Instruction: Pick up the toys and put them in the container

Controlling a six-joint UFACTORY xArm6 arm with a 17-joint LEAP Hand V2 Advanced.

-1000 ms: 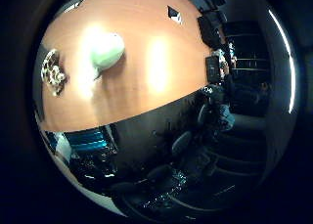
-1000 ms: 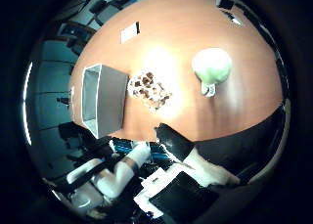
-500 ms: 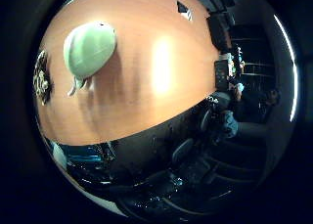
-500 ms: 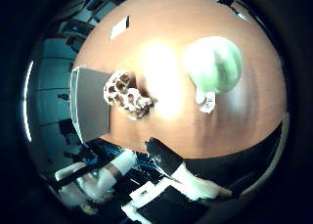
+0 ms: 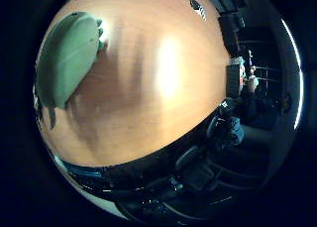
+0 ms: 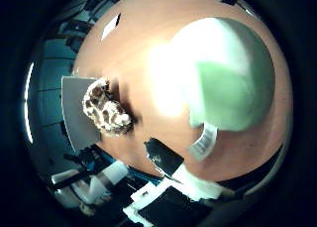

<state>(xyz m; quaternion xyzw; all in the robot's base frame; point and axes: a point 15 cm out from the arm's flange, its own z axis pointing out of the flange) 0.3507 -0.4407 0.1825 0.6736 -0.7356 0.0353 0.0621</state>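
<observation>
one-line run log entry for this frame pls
phase: approach | target: pale green plush toy on wooden table, close under palm | spotted brown-and-white plush toy beside grey container | toys in container: none visible

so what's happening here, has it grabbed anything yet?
Not yet. The robot hand is over the green plush toy, which lies on the wooden table and fills much of the thumb-side view, so the palm is close to it. Only a bit of the hand shows, so whether the fingers are open can't be judged. A spotted brown-and-white plush toy lies at the edge of the grey container; whether it's touching is unclear. Nothing visible inside the container.
</observation>
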